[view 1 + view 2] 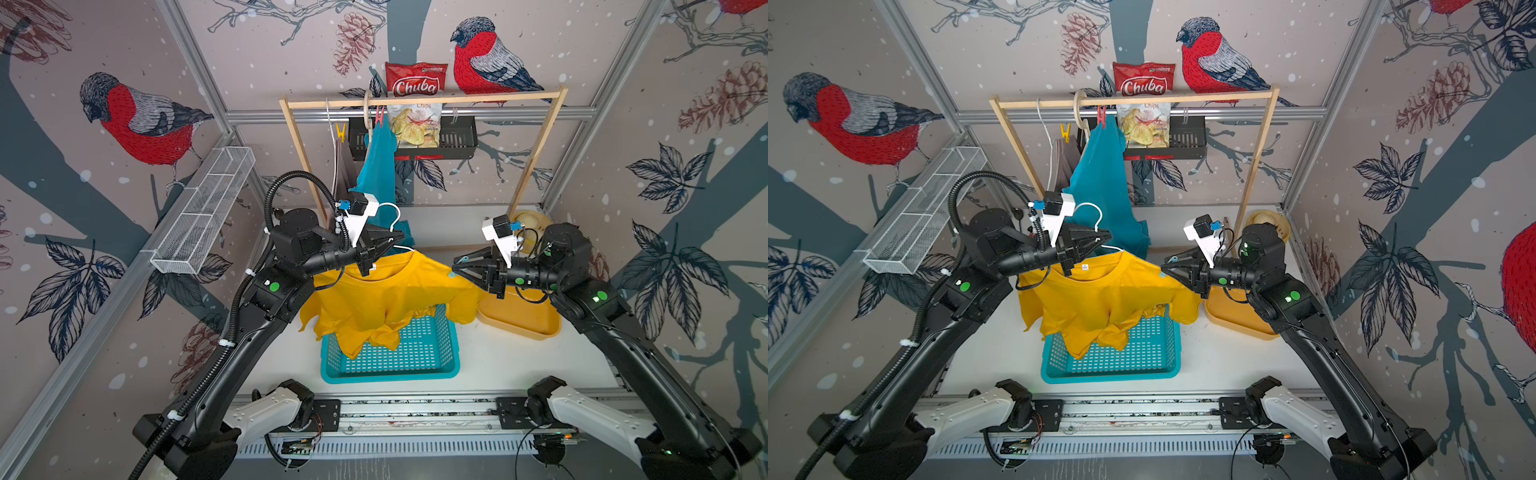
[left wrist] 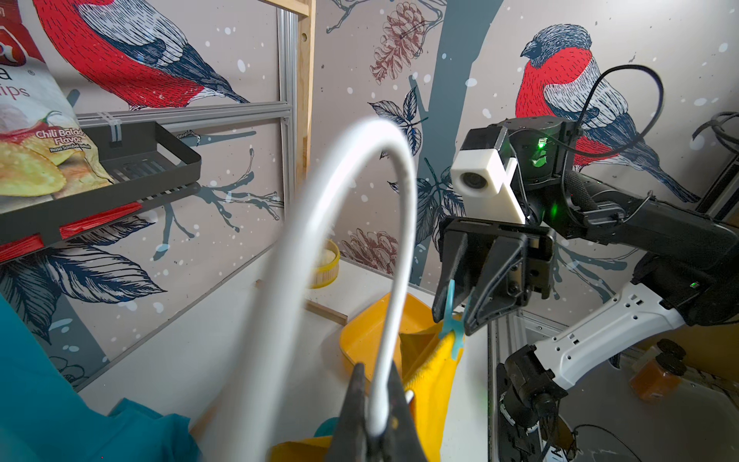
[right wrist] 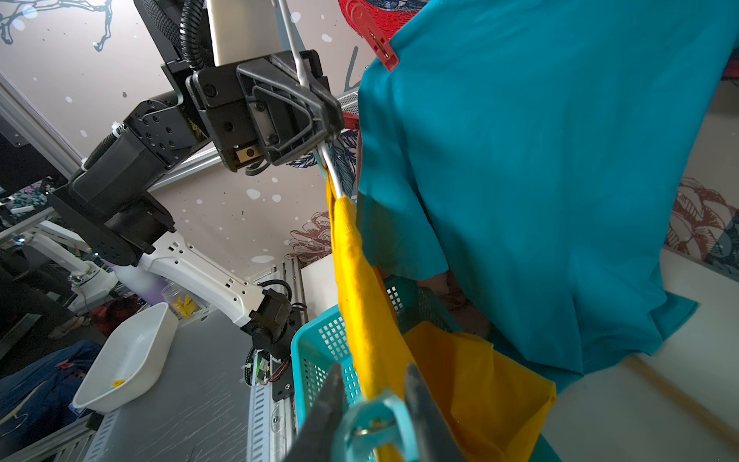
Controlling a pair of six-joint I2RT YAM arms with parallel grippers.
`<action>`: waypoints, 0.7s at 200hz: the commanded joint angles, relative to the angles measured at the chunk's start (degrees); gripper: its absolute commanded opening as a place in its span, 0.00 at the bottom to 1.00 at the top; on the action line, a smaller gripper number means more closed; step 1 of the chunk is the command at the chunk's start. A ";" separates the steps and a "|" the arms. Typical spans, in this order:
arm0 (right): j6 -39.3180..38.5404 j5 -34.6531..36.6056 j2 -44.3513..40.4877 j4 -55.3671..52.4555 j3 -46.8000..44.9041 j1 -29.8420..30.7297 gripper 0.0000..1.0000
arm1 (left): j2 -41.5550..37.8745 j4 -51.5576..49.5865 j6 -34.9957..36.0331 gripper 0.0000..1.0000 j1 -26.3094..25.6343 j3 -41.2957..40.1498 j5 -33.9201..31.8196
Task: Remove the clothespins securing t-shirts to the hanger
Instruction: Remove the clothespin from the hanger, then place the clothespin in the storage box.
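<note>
Light blue clothespin [image 2: 452, 326] on yellow t-shirt [image 1: 386, 295], pinched by right hand [image 1: 455, 267]; left hand [image 1: 400, 238] clamps white hanger [image 2: 404, 192].

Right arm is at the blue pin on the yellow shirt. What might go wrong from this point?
The right gripper pinches the light blue clothespin close to the yellow t-shirt; pulling might drag cloth along.
The left gripper holds only the thin white hanger hook, which might twist under that pull.
Once unpinned, the shirt might slide off beside the teal basket.
</note>
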 commanded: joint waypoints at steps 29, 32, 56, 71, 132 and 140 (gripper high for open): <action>-0.47 2.55 -0.24 0.59 0.42 -0.02 0.01 | 0.47 3.67 0.14 0.00 0.33 0.19 0.79; -0.51 2.64 -0.24 0.59 0.44 -0.02 0.01 | 0.49 3.65 0.20 0.00 0.34 0.20 0.74; -0.59 6.74 -0.59 0.37 1.09 0.01 0.00 | 0.40 2.57 1.44 0.00 0.32 0.22 -1.23; -0.61 12.70 -1.15 -0.02 2.09 -0.10 0.00 | 0.32 1.30 2.34 0.00 0.32 0.53 -3.95; 3.89 47.51 -0.96 -6.07 2.99 -5.39 0.00 | -1.57 -1.89 6.98 0.00 0.26 1.60 -15.03; 5.46 51.02 0.27 -7.63 2.30 -7.42 0.00 | -1.90 -2.05 7.59 0.00 0.33 2.27 -15.71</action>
